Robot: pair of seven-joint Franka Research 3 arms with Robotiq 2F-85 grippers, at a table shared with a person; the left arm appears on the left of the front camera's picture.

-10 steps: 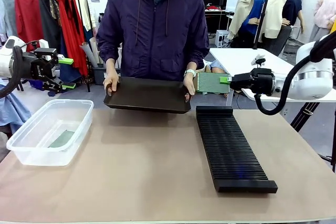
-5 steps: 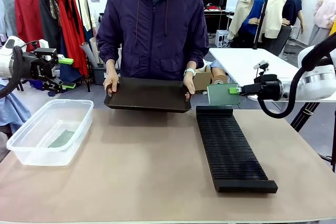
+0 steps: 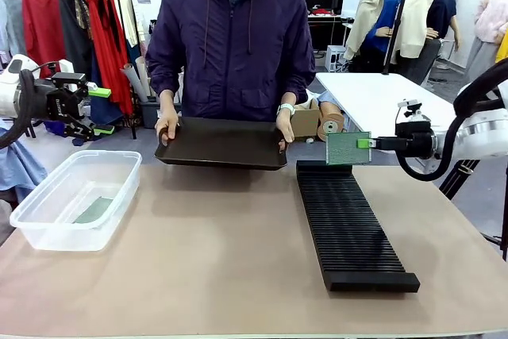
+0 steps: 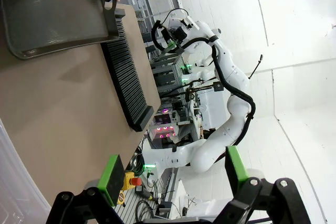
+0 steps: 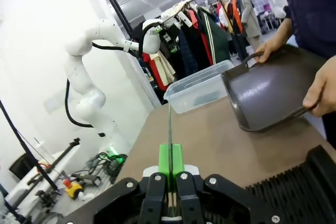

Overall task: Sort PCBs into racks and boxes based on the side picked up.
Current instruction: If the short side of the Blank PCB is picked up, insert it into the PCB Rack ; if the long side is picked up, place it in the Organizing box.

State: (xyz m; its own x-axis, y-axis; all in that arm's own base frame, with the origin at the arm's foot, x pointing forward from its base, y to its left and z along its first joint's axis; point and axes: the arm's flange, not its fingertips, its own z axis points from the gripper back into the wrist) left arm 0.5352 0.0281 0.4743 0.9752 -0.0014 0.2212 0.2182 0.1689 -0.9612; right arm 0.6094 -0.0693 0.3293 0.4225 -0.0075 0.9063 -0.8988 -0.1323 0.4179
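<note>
Right wrist view puts my right gripper (image 5: 170, 161) straight ahead, its green pads pinched tight on a thin green circuit board (image 5: 169, 129) that I see edge-on, standing upright. From the front view the right gripper (image 3: 367, 143) holds that board (image 3: 348, 148) by its side edge, face toward the camera, at the far end of the long black slotted rack (image 3: 349, 224). Its lower edge is well above the slots, not touching them. The rack lies lengthwise on the right half of the tan counter (image 3: 222, 260).

My left gripper (image 3: 101, 110) hangs off the left edge of the counter, spread wide with nothing between its pads. Below and beside it sits a clear plastic tub (image 3: 48, 232) with a second green board (image 3: 95, 209) lying flat on its bottom.

At the far side a person in a purple jacket holds a wide black tray (image 3: 222, 142), one hand (image 3: 167, 123) at each end.
</note>
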